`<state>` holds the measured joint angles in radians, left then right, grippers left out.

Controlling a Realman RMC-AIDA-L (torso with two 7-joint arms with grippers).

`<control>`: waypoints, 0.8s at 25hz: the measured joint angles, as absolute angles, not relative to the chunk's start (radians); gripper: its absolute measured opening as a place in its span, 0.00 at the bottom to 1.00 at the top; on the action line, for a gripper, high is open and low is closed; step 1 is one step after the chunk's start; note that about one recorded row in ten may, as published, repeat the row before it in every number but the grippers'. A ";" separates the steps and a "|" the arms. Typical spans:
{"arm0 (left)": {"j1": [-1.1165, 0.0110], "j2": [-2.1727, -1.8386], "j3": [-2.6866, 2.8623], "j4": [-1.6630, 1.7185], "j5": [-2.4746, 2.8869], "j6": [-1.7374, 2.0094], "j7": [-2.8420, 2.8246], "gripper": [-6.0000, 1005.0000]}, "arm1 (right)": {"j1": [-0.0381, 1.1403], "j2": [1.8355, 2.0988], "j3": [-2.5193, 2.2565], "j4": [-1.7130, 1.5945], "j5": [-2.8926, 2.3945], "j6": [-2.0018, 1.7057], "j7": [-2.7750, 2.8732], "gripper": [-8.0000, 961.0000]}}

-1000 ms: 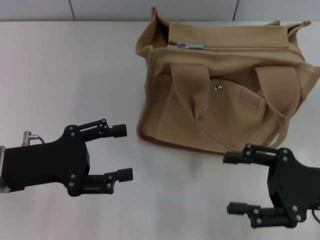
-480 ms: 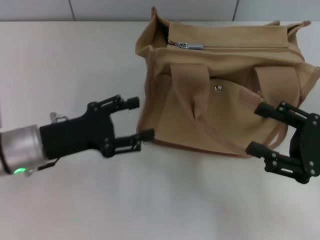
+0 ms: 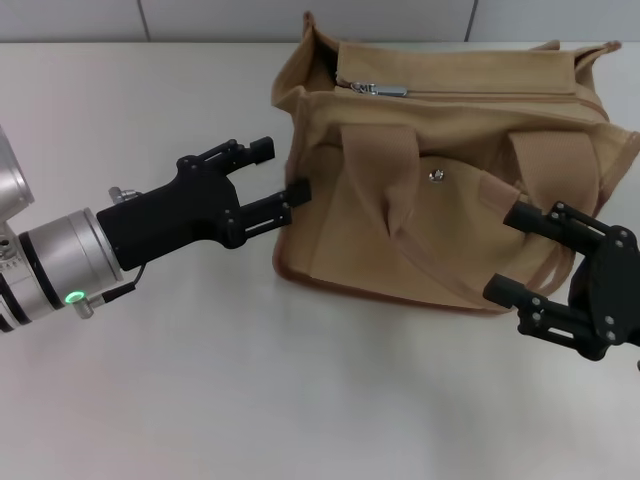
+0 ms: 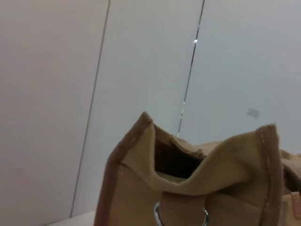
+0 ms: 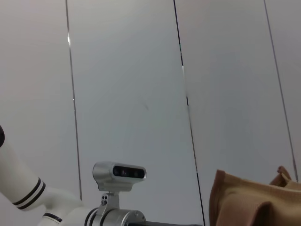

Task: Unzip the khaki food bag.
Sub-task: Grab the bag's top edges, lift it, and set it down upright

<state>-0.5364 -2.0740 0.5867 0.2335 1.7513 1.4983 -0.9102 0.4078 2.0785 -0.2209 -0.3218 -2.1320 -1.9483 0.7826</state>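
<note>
The khaki food bag [image 3: 440, 170] stands upright at the back right of the white table [image 3: 150, 120], front pocket with silver snap [image 3: 436, 176] facing me. Its silver zipper pull [image 3: 378, 90] lies at the left end of the top. My left gripper [image 3: 282, 172] is open, its fingertips at the bag's left end, one touching or almost touching the side. My right gripper [image 3: 508, 250] is open at the bag's lower right front corner. The left wrist view shows the bag's end [image 4: 188, 188] close up; the right wrist view shows a bag corner [image 5: 249, 202].
A panelled grey wall [image 3: 240, 18] runs behind the table. Open table surface lies to the left of and in front of the bag. The right wrist view also shows the left arm's wrist camera [image 5: 118, 172].
My left gripper has moved back and right to the bag's left end. My right gripper has moved from the front edge to the bag's right front corner. The bag has not moved.
</note>
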 joint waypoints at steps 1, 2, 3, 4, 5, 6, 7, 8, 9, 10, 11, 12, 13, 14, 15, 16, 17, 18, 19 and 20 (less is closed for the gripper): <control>-0.536 -2.074 0.587 0.232 1.752 1.499 -0.910 0.82 | 0.409 2.078 -0.221 -0.322 -2.132 -1.945 0.782 0.80; -0.537 -2.074 0.588 0.230 1.753 1.500 -0.909 0.78 | 0.411 2.078 -0.221 -0.321 -2.132 -1.942 0.782 0.80; -0.537 -2.074 0.589 0.226 1.754 1.499 -0.906 0.75 | 0.413 2.078 -0.221 -0.319 -2.132 -1.938 0.782 0.80; -0.537 -2.074 0.589 0.226 1.754 1.499 -0.906 0.71 | 0.414 2.078 -0.221 -0.317 -2.132 -1.932 0.782 0.80; -0.537 -2.074 0.589 0.212 1.753 1.497 -0.891 0.67 | 0.415 2.078 -0.221 -0.315 -2.132 -1.928 0.781 0.80; -0.537 -2.074 0.589 0.210 1.753 1.497 -0.887 0.63 | 0.417 2.079 -0.221 -0.312 -2.132 -1.922 0.780 0.80; -0.537 -2.074 0.589 0.206 1.752 1.497 -0.882 0.61 | 0.418 2.078 -0.221 -0.311 -2.132 -1.917 0.778 0.80; -0.537 -2.074 0.589 0.203 1.752 1.498 -0.877 0.59 | 0.419 2.079 -0.221 -0.309 -2.131 -1.914 0.777 0.80; -0.538 -2.074 0.589 0.201 1.752 1.498 -0.873 0.56 | 0.420 2.079 -0.221 -0.307 -2.131 -1.912 0.776 0.80; -0.539 -2.075 0.587 0.197 1.751 1.498 -0.867 0.54 | 0.421 2.079 -0.221 -0.302 -2.131 -1.911 0.775 0.80; -0.539 -2.075 0.587 0.197 1.751 1.498 -0.867 0.52 | 0.421 2.079 -0.221 -0.302 -2.131 -1.911 0.775 0.80; -0.540 -2.076 0.585 0.195 1.750 1.497 -0.864 0.50 | 0.421 2.079 -0.221 -0.301 -2.129 -1.910 0.775 0.80; -0.540 -2.077 0.583 0.195 1.748 1.496 -0.861 0.48 | 0.420 2.080 -0.221 -0.300 -2.125 -1.910 0.774 0.80; -0.540 -2.078 0.581 0.193 1.746 1.496 -0.854 0.46 | 0.418 2.080 -0.221 -0.300 -2.122 -1.909 0.774 0.80; -0.540 -2.078 0.580 0.192 1.743 1.498 -0.846 0.43 | 0.415 2.080 -0.221 -0.300 -2.116 -1.909 0.774 0.80; -0.540 -2.078 0.580 0.192 1.743 1.498 -0.846 0.41 | 0.415 2.080 -0.221 -0.300 -2.116 -1.909 0.774 0.80; -0.539 -2.078 0.579 0.191 1.739 1.500 -0.844 0.39 | 0.414 2.080 -0.221 -0.300 -2.113 -1.908 0.774 0.80; -0.538 -2.078 0.578 0.191 1.732 1.501 -0.843 0.31 | 0.413 2.080 -0.221 -0.300 -2.110 -1.908 0.774 0.80; -0.535 -2.079 0.578 0.191 1.718 1.501 -0.843 0.24 | 0.412 2.080 -0.221 -0.300 -2.107 -1.908 0.773 0.80; -0.530 -2.079 0.577 0.190 1.701 1.501 -0.842 0.16 | 0.411 2.080 -0.221 -0.301 -2.104 -1.907 0.773 0.80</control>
<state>-0.5298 -2.0786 0.5773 0.1903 1.7006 1.5010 -0.8415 0.4111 2.0801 -0.2208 -0.3005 -2.1043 -1.9065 0.7733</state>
